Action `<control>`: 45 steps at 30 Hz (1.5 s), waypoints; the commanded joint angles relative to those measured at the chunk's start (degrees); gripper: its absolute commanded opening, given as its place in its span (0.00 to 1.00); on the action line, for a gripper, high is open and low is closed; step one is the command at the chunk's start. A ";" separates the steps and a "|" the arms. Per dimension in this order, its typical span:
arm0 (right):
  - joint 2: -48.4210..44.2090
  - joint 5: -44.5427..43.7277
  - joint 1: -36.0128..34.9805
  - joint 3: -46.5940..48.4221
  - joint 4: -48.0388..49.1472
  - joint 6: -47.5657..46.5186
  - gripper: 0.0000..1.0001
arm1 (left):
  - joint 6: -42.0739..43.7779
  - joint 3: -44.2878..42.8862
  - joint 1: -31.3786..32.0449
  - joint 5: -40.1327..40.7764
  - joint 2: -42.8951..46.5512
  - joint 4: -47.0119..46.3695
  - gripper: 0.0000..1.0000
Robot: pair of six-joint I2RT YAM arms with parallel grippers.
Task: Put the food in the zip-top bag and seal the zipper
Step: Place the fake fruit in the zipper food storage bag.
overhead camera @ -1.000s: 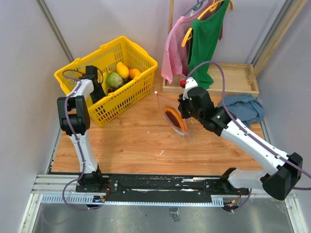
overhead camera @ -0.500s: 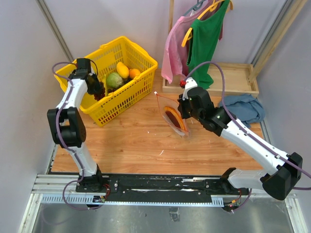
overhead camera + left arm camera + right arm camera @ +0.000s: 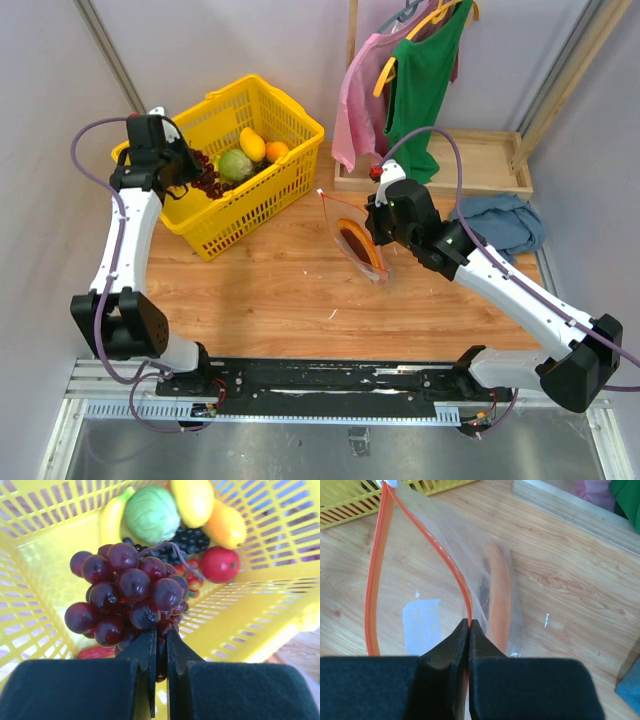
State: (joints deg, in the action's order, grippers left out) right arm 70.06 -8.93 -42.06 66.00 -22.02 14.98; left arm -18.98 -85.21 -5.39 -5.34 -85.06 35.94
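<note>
Grape bunch [image 3: 127,592] is clamped by the left gripper [image 3: 160,647], well left of the zip-top bag [image 3: 358,243] pinched open by the right gripper [image 3: 469,625].

No writing can be read here. The zip-top bag [image 3: 451,555] carries a white label [image 3: 422,624] just beside its red-orange zipper [image 3: 372,580], its print too faint to make out.

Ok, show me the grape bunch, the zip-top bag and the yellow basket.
grape bunch [image 3: 127,597]: left wrist view, middle grapes of the cluster.
zip-top bag [image 3: 422,575]: right wrist view, middle of its clear panel.
yellow basket [image 3: 265,185]: top external view, near side wall.
</note>
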 commanded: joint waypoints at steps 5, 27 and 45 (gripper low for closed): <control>-0.07 0.49 -0.25 1.11 1.05 0.72 0.01 | -0.41 -1.89 3.87 -6.20 10.79 -5.28 0.00; 0.69 0.82 -0.83 1.84 1.72 2.28 0.01 | -7.85 8.48 35.56 -12.09 23.08 -25.03 0.00; -0.39 1.20 -0.91 2.12 1.92 2.57 0.01 | -10.80 24.65 49.20 -2.01 19.60 -38.44 0.00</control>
State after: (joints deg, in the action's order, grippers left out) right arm 70.52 -7.86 -42.19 66.06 -21.26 16.78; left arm -28.23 -62.74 42.54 -9.74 -65.21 2.37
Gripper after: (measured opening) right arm 0.014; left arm 0.064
